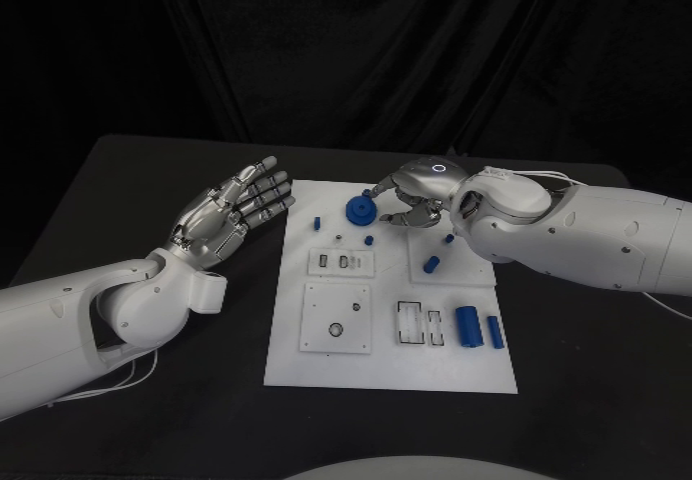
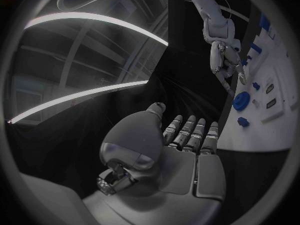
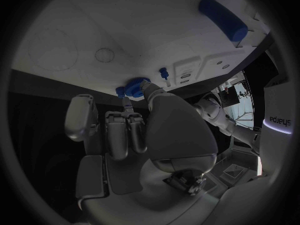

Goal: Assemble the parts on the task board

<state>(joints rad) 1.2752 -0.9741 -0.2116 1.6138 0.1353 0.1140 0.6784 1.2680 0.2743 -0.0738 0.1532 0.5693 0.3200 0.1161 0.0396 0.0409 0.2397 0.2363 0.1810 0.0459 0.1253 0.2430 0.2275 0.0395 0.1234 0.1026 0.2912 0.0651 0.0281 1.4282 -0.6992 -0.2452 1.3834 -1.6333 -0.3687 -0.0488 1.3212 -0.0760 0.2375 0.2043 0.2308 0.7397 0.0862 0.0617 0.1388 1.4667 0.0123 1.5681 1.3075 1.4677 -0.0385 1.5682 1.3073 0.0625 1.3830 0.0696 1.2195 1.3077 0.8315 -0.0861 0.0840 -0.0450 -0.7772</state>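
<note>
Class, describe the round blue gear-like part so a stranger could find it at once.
Start at the white task board mid-table and go to its far edge, where the right hand reaches in. The blue disc sits at its fingertips. It is wide and round; the other blue parts nearby are small pegs or cylinders.

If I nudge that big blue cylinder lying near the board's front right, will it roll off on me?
Likely yes. The big blue cylinder lies on its side on the flat task board, so a sideways push would probably roll it toward the smaller blue pin beside it. It looks rigid and smooth, possibly slippery. Pushed end-on, it should slide instead.
</note>
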